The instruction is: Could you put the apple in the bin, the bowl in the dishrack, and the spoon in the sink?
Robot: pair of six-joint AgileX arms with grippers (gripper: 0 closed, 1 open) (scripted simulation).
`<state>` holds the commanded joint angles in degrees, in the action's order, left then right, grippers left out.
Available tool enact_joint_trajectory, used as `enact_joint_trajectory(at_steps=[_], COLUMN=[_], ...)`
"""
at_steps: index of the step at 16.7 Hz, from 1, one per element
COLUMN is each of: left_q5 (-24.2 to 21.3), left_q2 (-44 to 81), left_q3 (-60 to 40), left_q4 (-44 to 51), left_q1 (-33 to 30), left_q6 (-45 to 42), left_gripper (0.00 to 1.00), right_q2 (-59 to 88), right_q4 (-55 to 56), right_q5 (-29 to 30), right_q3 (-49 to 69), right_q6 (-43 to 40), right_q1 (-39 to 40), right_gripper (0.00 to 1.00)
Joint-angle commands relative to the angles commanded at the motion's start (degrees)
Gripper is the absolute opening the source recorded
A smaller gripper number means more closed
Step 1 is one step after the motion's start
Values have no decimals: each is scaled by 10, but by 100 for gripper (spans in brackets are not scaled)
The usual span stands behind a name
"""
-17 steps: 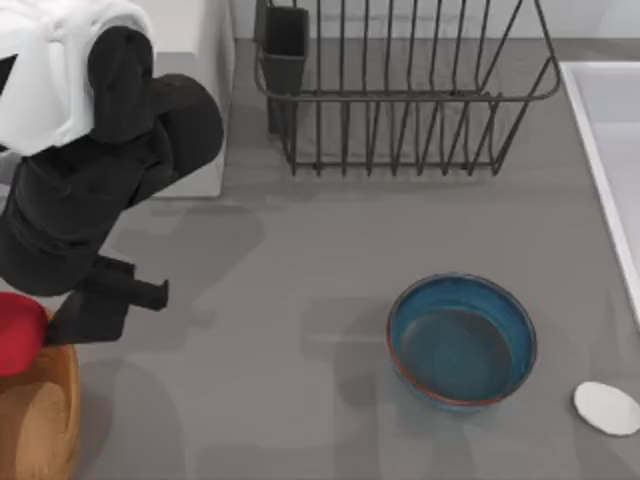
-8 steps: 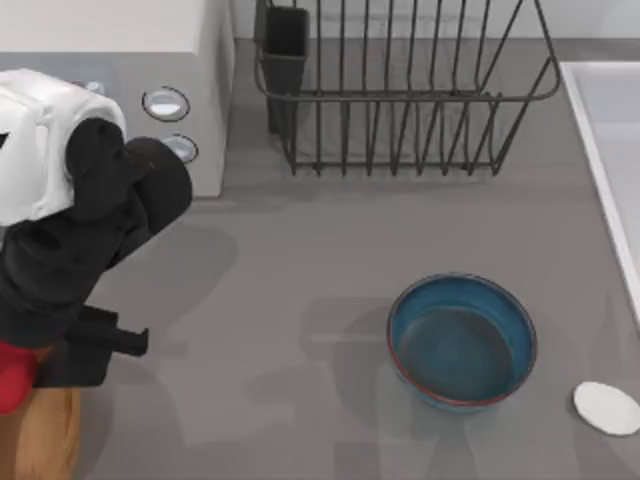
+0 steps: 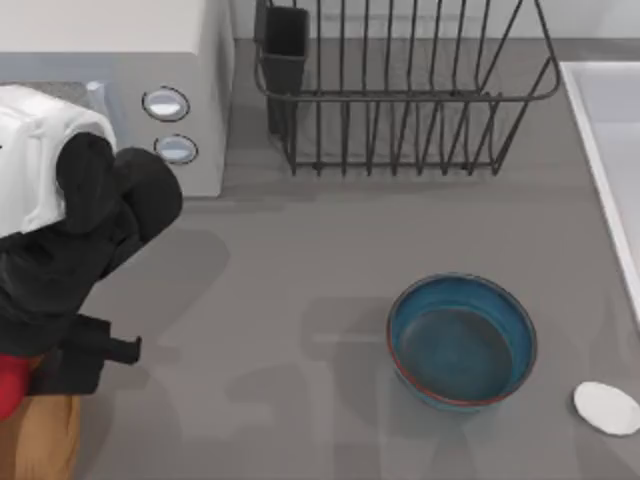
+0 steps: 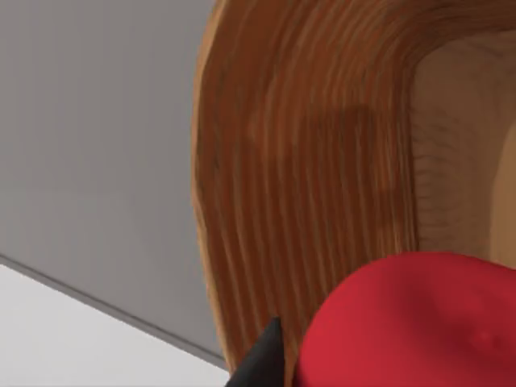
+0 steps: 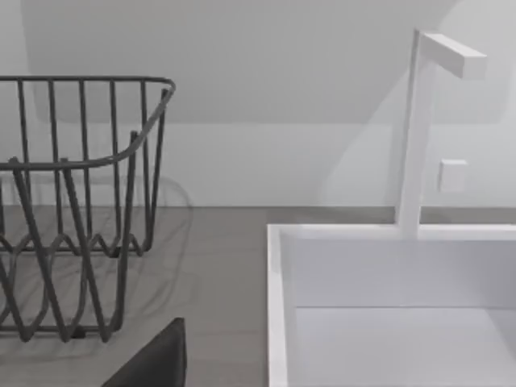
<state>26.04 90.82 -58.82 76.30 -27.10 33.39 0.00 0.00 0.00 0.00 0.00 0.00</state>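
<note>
Top view: left tool (image 3: 30, 375) at the table's (image 3: 300, 300) near-left, holding the apple (image 3: 10, 385) just above the bin (image 3: 45, 440); bowl (image 3: 462, 342) and spoon (image 3: 606, 408) lie well right.
Left wrist: apple (image 4: 419, 322) over the bin (image 4: 322, 161) hollow, probably inside the rim; being round, it has no long axis.
Right wrist: dishrack (image 5: 72, 210) beside sink (image 5: 387, 306); right tool's state cannot be told.
</note>
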Motion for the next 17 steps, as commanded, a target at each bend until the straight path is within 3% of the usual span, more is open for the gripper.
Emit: enact_joint_trajectory(at_steps=[11,17], left_q5=[0,0], left_q2=[0,0], left_q3=[0,0], left_q4=[0,0], left_q1=[0,0], left_q6=[0,0], left_gripper=[98,100], right_q2=[0,0], right_q4=[0,0], right_q5=[0,0], right_q3=[0,0], right_q6=[0,0], right_q1=[0,0], right_gripper=[100,100])
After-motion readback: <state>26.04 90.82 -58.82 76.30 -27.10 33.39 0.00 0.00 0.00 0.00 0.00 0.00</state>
